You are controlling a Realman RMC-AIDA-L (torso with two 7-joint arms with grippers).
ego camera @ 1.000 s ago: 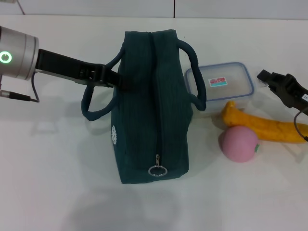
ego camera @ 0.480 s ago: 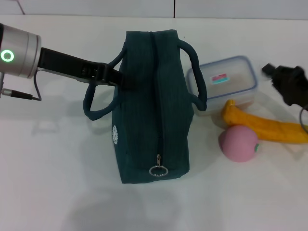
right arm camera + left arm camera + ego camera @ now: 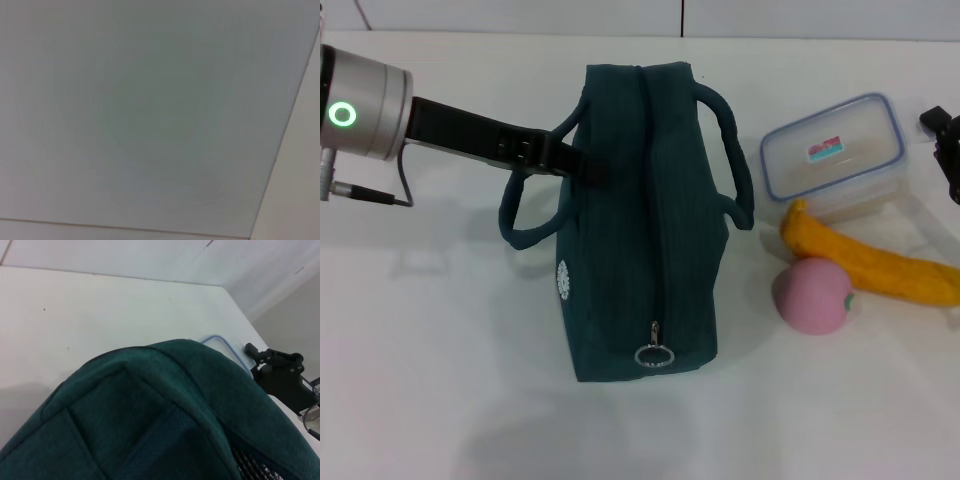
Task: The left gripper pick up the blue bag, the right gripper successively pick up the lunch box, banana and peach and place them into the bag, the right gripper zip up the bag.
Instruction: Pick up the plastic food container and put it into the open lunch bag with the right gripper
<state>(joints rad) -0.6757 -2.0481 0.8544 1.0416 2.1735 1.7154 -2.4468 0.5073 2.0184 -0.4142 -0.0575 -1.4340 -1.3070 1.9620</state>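
Since the earlier frame the lunch box (image 3: 833,155) has shifted toward the right gripper (image 3: 945,150), whose fingers are closed on it; the blue bag (image 3: 645,230), pinched by the left gripper (image 3: 570,160), remains unzipped, so loading can go ahead.

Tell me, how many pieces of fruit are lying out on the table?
2. The banana lies just in front of the lunch box, to the right of the blue bag. The peach sits against the banana's near side. The unzipped bag could hide more.

The bag (image 3: 645,220) is dark teal with a small white logo; the peach (image 3: 811,295) is pink, the banana (image 3: 870,265) yellow-orange. The clear lunch box (image 3: 835,155) has a blue rim and a red-and-teal sticker.
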